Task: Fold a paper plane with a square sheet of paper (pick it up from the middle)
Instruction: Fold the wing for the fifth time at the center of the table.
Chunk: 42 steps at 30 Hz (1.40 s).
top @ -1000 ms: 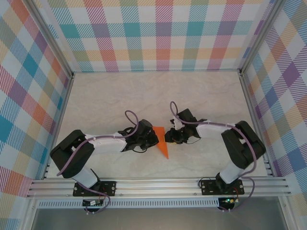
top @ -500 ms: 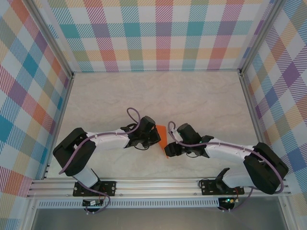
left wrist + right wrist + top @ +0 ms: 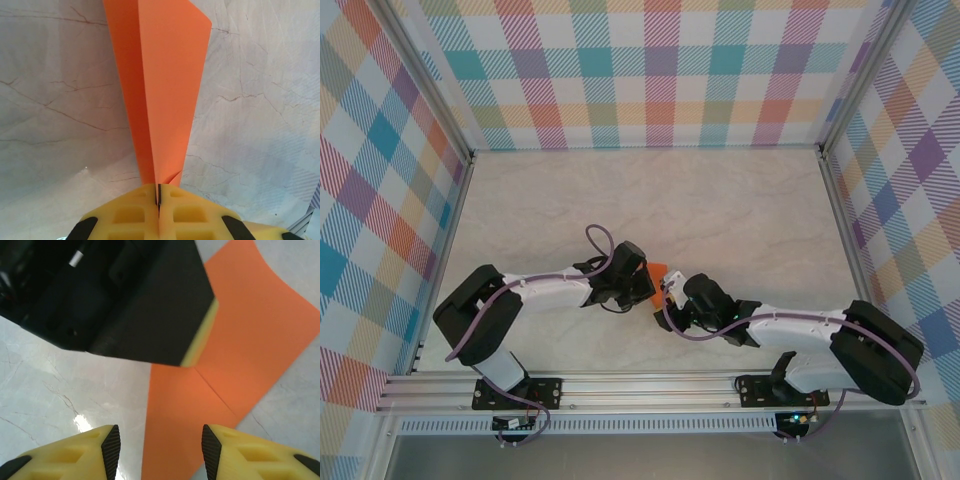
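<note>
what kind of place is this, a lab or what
Likely a robot test cell: left arm and right arm bolted to an aluminium rail, on a marble-look table walled with plaid panels.

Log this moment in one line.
left hand: shut on paper plane, mid-length | right hand: open, over paper plane | table: beneath

The right arm [image 3: 790, 325] is rising slightly and turning at the wrist. It is carrying the right gripper [image 3: 668, 300] from the right side of the paper plane [image 3: 658, 271] to its near side, jaws parting wider. The left gripper [image 3: 642, 285] is holding the paper plane, whose long near point is slipping under the right gripper.
</note>
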### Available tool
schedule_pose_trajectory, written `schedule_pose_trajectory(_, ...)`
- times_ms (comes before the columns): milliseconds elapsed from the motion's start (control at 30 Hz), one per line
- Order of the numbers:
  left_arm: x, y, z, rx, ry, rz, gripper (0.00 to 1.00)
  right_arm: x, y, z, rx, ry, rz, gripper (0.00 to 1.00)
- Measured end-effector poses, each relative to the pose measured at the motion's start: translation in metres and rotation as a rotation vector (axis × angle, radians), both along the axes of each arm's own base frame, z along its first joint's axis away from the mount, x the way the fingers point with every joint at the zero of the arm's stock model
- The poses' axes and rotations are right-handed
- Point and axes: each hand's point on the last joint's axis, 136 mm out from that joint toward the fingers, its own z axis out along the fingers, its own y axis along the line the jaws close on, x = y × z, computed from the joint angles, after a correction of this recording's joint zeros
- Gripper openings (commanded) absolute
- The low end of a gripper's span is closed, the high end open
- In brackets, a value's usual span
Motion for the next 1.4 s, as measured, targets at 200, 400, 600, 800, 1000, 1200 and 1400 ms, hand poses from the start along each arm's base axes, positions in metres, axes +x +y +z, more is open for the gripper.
schedule_pose_trajectory(200,-0.001,-0.001,0.0,-0.006,0.009,0.001,0.01,-0.003,0.008,-0.007,-0.023,-0.032,0.04,0.46)
schedule_pose_trajectory(400,-0.001,-0.001,0.0,-0.006,0.009,0.001,0.0,0.005,0.004,-0.016,-0.071,-0.066,0.012,0.33)
schedule_pose_trajectory(600,-0.001,-0.001,0.0,-0.005,0.009,0.001,0.01,0.006,0.004,-0.018,-0.08,-0.067,0.012,0.31)
schedule_pose_trajectory(800,0.0,-0.002,0.002,-0.007,0.007,0.001,0.01,0.006,0.004,-0.017,-0.079,-0.066,0.01,0.19)
schedule_pose_trajectory(1000,0.001,-0.001,0.002,-0.001,0.012,0.004,0.02,0.007,0.005,-0.017,-0.079,-0.06,0.005,0.18)
schedule_pose_trajectory(1200,-0.001,0.002,0.001,0.015,0.024,0.004,0.04,0.007,0.004,-0.017,-0.084,-0.049,-0.008,0.26)
schedule_pose_trajectory(1400,0.0,0.0,0.004,0.012,0.02,0.005,0.04,0.008,-0.002,-0.015,-0.098,-0.039,-0.041,0.35)
